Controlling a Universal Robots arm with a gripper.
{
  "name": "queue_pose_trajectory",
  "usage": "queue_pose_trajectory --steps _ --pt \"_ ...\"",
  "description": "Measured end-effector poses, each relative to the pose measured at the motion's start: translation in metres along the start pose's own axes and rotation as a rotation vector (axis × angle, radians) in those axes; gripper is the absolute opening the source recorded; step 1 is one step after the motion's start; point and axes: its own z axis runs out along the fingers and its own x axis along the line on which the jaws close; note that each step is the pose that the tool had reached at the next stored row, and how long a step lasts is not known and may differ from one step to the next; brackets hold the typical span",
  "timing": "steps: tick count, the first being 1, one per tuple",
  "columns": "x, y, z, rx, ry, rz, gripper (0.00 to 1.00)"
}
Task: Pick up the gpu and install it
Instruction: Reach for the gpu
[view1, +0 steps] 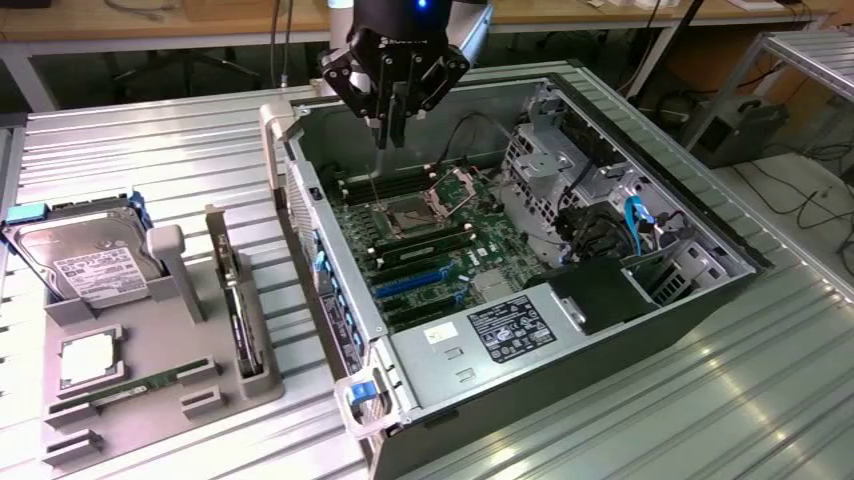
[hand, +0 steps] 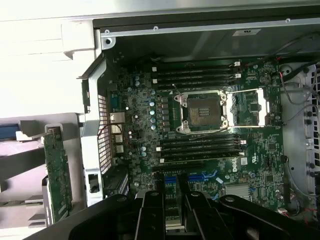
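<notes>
The claw (view1: 388, 138) hangs partly open and empty above the open case's motherboard (view1: 427, 250), the gpu (view1: 236, 305) standing upright in its holder (view1: 256, 382) on the tabletop (view1: 160, 150).

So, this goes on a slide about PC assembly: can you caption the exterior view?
Gripper poised above the motherboard in the open computer case; gpu on edge in the grey holder alongside.
</notes>
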Motion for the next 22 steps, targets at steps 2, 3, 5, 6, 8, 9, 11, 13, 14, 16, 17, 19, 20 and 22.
queue_pose_trajectory --steps 2,3,5,6,8,9,11,13,14,16,17,19,20,22 --pt "0.000 0.0000 0.0000 0.0000 0.0000 0.000 0.24" --pt "0.000 -0.0004 -0.0001 0.0001 0.0001 0.000 0.24" --pt "0.000 -0.0022 -0.0001 0.0000 0.0000 0.000 0.24" --pt "0.000 -0.0046 -0.0002 0.0000 0.0000 0.000 0.24" --pt "0.002 -0.0094 -0.0004 0.0000 0.0000 0.000 0.24" --pt "0.002 -0.0114 -0.0005 -0.0001 -0.0001 0.000 0.24" --pt "0.004 -0.0149 -0.0007 0.0000 0.0000 0.000 0.24" --pt "0.007 -0.0189 -0.0009 0.0003 -0.0001 0.000 0.22" --pt "0.010 -0.0216 -0.0010 0.0004 -0.0001 0.000 0.16" --pt "0.015 -0.0258 -0.0011 0.0003 -0.0003 0.000 0.11" --pt "0.018 -0.0280 -0.0013 0.0004 -0.0003 0.000 0.11" --pt "0.024 -0.0325 -0.0015 0.0006 -0.0005 0.000 0.11" --pt "0.028 -0.0355 -0.0015 0.0005 -0.0007 0.000 0.11" --pt "0.034 -0.0401 -0.0017 0.0007 -0.0008 0.000 0.11"
